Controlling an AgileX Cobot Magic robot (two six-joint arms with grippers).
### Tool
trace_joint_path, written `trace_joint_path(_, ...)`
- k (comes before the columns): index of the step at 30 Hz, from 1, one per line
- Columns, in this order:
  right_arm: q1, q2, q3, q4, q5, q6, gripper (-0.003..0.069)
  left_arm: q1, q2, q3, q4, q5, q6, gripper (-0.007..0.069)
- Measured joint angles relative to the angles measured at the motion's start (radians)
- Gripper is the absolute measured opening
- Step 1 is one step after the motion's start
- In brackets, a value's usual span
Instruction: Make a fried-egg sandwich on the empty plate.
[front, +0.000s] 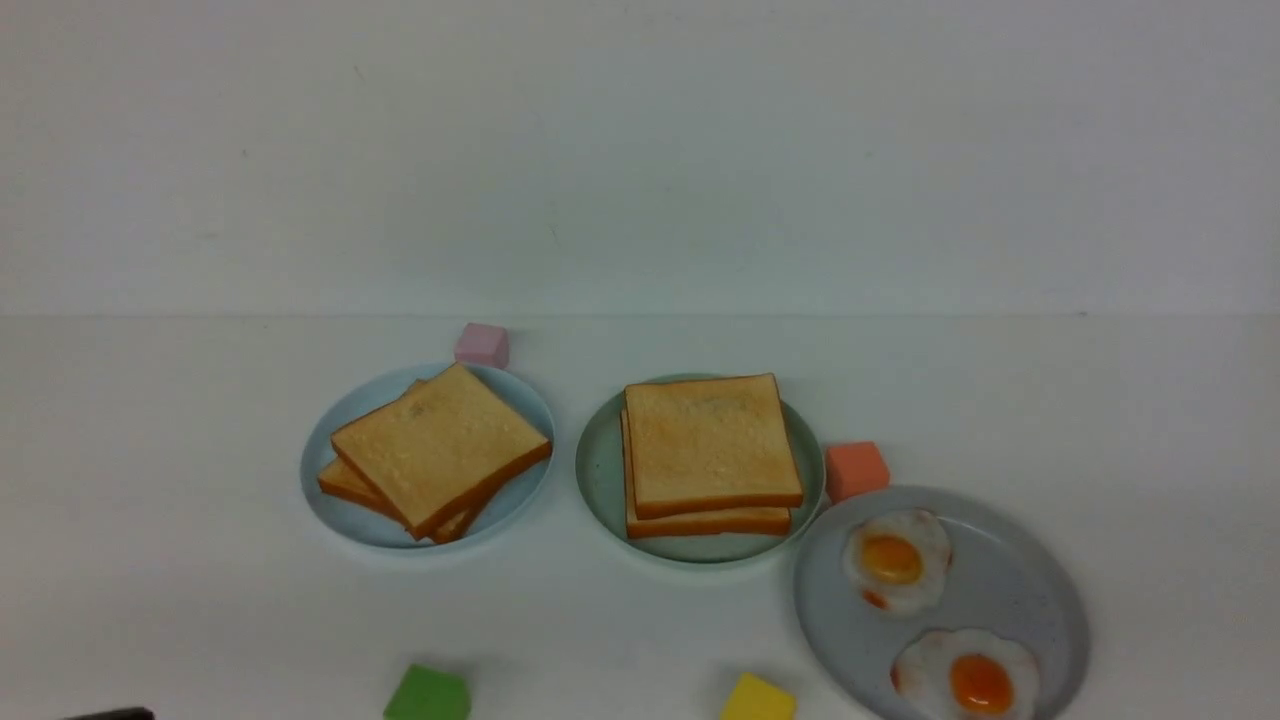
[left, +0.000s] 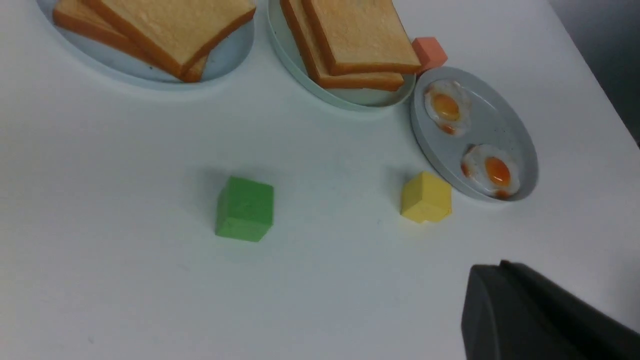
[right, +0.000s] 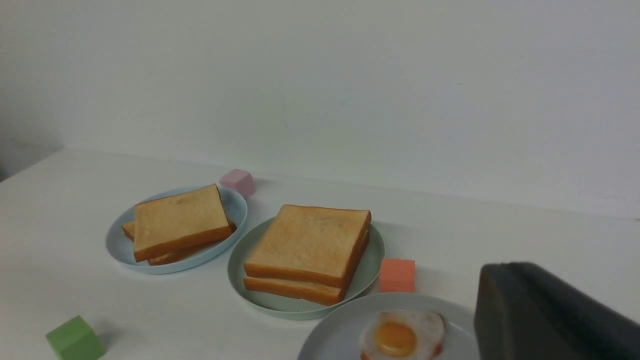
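Nearest the camera lie the green cube (front: 427, 694) and yellow cube (front: 757, 699), well in from the near edge of the white table (front: 150, 500). Just beyond, centre, sits the mint-green plate (front: 600, 470) carrying two stacked toast slices (front: 710, 440); no egg shows between them, though I cannot rule one out. The pale blue plate (front: 330, 470) to its left holds two more slices. Near right, the grey plate (front: 1010, 590) holds two fried eggs (front: 895, 560). The sandwich lies forward of both arms. The eggs sit on the right, so the right gripper (right: 550, 315) is nearer them. The left gripper (left: 540, 315) and the right both have their jaws together, holding nothing.
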Motion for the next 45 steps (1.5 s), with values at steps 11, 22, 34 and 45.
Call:
trace_joint_path(11, 0.000, 0.000, 0.000, 0.000, 0.000, 0.000, 0.0002, 0.156, -0.261, 0.233, 0.409, -0.267, -0.163, -0.0011)
trace_joint_path(22, 0.000, 0.000, 0.000, 0.000, 0.000, 0.000, 0.0003, 0.176, -0.355, 0.558, 0.366, -0.398, -0.192, -0.0006)
trace_joint_path(34, 0.000, 0.000, 0.000, 0.000, 0.000, 0.000, 0.0010, 0.180, -0.355, 0.564, 0.357, -0.352, -0.001, -0.0003)
trace_joint_path(45, 0.000, 0.000, 0.000, 0.000, 0.000, 0.000, 0.0021, 0.214, -0.355, 0.564, 0.334, -0.354, -0.003, 0.0004)
